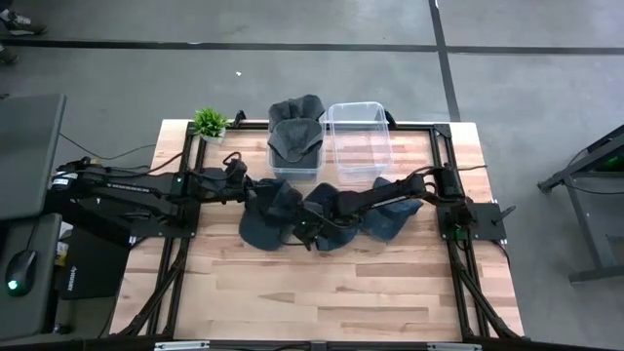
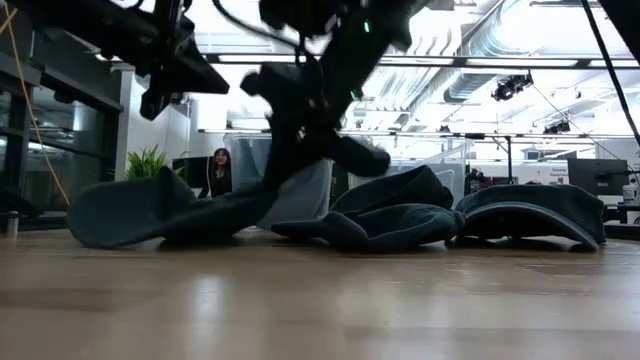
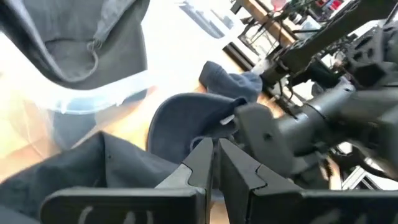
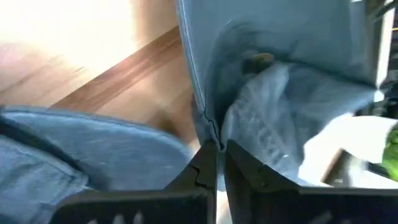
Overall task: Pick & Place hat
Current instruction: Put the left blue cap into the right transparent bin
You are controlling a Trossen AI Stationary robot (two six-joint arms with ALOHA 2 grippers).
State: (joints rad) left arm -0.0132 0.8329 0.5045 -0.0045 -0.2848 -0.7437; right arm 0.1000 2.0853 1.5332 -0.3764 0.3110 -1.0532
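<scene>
Three dark blue caps lie mid-table: a left one (image 1: 265, 216), a middle one (image 1: 336, 232) and a right one (image 1: 392, 219). More dark caps fill the left clear bin (image 1: 294, 146); its neighbour, the right bin (image 1: 359, 141), holds nothing. My right gripper (image 1: 308, 229) reaches in from the table's right and is shut on the left cap (image 2: 130, 212). My left gripper (image 1: 246, 187) hovers above the caps near the left bin, fingers shut (image 3: 214, 149), with nothing seen between them. My right gripper (image 4: 217, 146) pinches an edge of the left cap (image 4: 207, 124) between its two fingers. It comes slanting down from the table's right (image 2: 285, 160). The cap's held end is raised a little (image 2: 262, 198), while its other end (image 2: 100, 215) rests on the table.
A small potted plant (image 1: 210, 122) stands at the far left corner. The two bins sit side by side at the far edge. Bare wood (image 1: 322, 292) stretches along the near half of the table. A person (image 2: 217, 170) shows in the room beyond.
</scene>
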